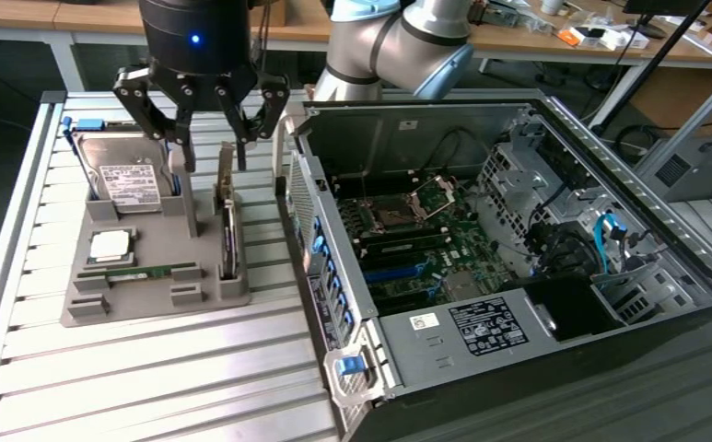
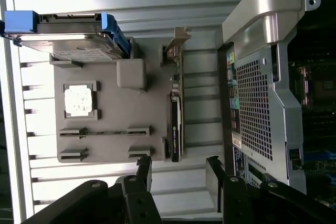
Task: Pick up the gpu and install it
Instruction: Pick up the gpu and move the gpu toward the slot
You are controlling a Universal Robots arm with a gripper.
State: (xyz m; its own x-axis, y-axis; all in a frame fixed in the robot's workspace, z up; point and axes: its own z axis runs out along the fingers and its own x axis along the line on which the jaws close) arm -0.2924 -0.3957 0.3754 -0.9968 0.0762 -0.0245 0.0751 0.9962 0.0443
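While the claw [image 1: 208, 152] hangs open, the gpu [image 1: 226, 221] stands edgewise in the gray holder [image 1: 141, 296].

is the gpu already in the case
No, the gpu stands on edge in the gray holder beside the case.

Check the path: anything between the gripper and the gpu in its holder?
Nothing visible does. The open gripper hangs above the gpu, which stands on edge in the gray holder, with only air between. The hard drive stands beside it, toward the exterior view's left, not in the path.
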